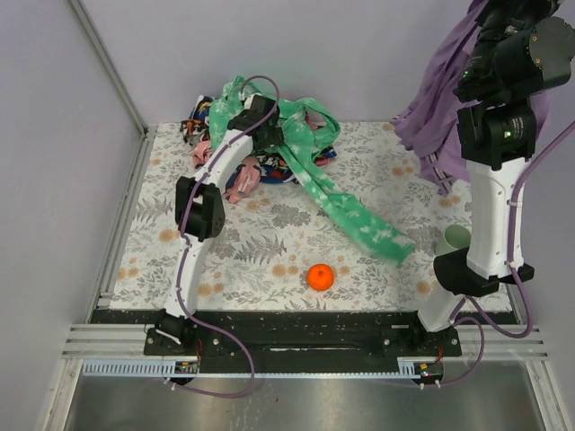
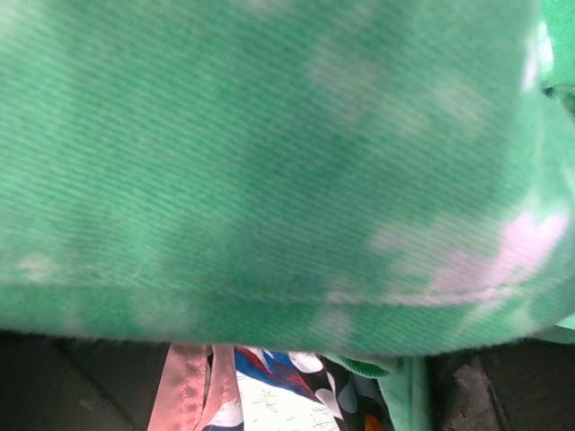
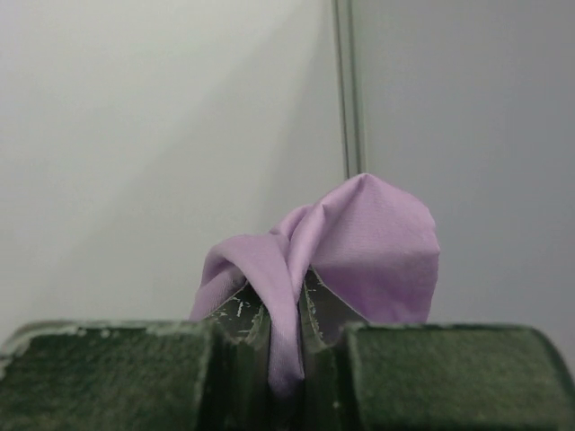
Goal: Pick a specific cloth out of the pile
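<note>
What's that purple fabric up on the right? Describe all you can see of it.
The cloth is lavender, soft and thin-looking, with white stripes near its lower end. It hangs in loose folds at the far right, lifted clear of the pile. The right gripper is shut on a bunched fold, which bulges past its fingers. Its lower end dangles beside the right arm.

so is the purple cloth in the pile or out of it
Out: the purple cloth hangs in the air, pinched in the shut right fingers, apart from the pile.

White links [image 1: 492, 215], black joints [image 1: 199, 205], purple cables [image 1: 517, 235], dark green end effector fingers [image 3: 108, 377].
</note>
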Controlling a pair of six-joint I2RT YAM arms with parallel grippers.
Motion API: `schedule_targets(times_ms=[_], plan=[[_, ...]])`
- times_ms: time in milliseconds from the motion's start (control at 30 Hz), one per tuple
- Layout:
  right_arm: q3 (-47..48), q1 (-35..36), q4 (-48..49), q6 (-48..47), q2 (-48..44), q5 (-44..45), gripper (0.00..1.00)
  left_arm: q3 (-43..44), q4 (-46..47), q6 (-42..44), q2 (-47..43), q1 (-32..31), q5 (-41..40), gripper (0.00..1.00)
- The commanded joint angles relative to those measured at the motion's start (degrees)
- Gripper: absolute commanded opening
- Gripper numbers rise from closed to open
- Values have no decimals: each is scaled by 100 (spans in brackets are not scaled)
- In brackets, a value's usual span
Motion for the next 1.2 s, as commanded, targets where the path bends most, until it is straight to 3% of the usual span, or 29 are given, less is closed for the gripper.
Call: schedule_targets(times_ms=[0,267,533,733,933,1167], plan=[[337,-118,1393,-739,143,90,0,78,-226,-14,162,735,-876,99],[-33,-189,964,-493,327,-429,0,52,-138,116,-127,841,-254,99],[-497,-189,454,-89,398,-596,0,-1001,371,758,-1971,253,-94,99],[-806,-207,454,-168,380,-280,0,-2020,389,1409,-3308,-907,-411,99],[-1402,-294,401,-54,143,-183,0,-3664,1004,1400,-3881,-2207,1319,99],[-2501,-795,410,368,-33,-367,0,-4368,1724,1156,-3478,-3491,2603,99]])
